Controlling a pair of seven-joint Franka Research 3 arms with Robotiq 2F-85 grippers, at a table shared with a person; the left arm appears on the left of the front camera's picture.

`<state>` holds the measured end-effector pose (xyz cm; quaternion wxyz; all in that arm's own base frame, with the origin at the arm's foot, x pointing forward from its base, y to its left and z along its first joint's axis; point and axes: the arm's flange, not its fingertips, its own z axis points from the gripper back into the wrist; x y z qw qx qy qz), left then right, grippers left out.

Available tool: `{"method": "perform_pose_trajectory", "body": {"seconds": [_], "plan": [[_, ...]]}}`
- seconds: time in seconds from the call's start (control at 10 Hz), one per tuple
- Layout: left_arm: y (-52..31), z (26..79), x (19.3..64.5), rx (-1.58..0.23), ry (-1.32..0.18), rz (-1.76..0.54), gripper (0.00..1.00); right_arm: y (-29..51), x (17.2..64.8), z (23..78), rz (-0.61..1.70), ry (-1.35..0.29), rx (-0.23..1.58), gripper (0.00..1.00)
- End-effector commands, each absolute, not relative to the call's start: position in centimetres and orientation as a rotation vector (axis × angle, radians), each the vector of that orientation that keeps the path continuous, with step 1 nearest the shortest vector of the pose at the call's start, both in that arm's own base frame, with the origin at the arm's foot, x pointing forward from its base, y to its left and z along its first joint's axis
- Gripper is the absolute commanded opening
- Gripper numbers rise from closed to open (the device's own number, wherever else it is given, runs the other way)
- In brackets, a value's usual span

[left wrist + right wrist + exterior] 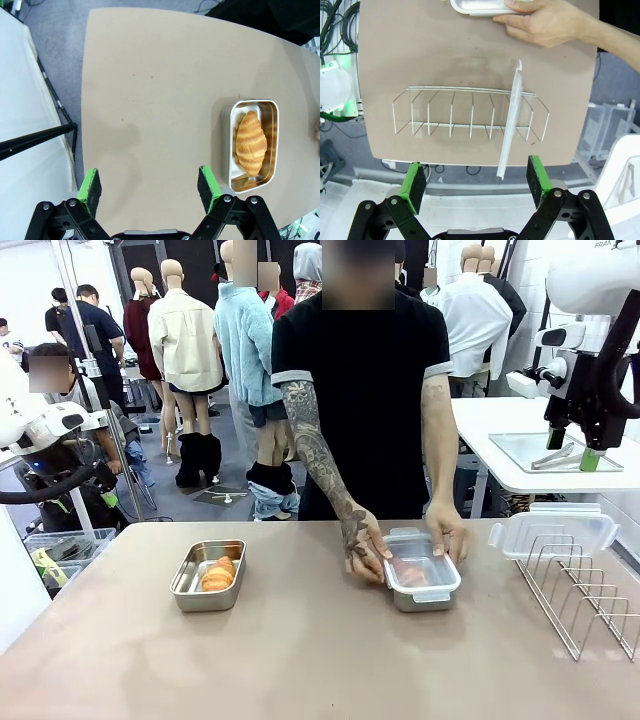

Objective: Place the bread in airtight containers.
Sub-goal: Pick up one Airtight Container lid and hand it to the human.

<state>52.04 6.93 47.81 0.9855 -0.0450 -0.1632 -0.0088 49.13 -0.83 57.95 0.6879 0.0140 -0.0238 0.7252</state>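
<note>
One croissant [218, 574] lies in an uncovered steel container [189, 578] on the left of the table. In the left wrist view that croissant [250, 142] and its container [228, 150] sit to the right, and my left gripper [149, 187] hangs open high above bare tabletop. A second container [425, 598] at centre right has a clear lid on it, with a croissant [410, 573] dimly visible beneath. The person's hands [363, 545] press on that lid. My right gripper [573, 450] is raised at the far right, and in its own view the right gripper [476, 181] stands open and empty.
A wire rack [585, 592] stands at the table's right edge, with a spare clear lid [555, 532] upright in it. From the right wrist, the rack [450, 117] and lid [512, 125] lie below the gripper. A side table with a flat metal tray [520, 448] stands behind.
</note>
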Motion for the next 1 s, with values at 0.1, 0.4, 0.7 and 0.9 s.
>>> {"method": "perform_pose_trajectory", "body": {"seconds": [0.1, 0.4, 0.7, 0.9], "plan": [[7.04, 48.03, 51.91, -0.08, -0.327, -0.022, 1.0, -0.86, 49.38, 58.19, 1.627, -0.047, 0.042, 1.0], [7.04, 48.03, 51.91, -0.08, -0.327, -0.022, 1.0, -0.86, 49.38, 58.19, 1.627, -0.047, 0.042, 1.0], [7.04, 48.03, 51.91, -0.08, -0.327, -0.022, 1.0, -0.86, 49.38, 58.19, 1.627, -0.047, 0.042, 1.0], [7.04, 48.03, 51.91, -0.08, -0.327, -0.022, 1.0, -0.86, 49.38, 58.19, 1.627, -0.047, 0.042, 1.0]]}}
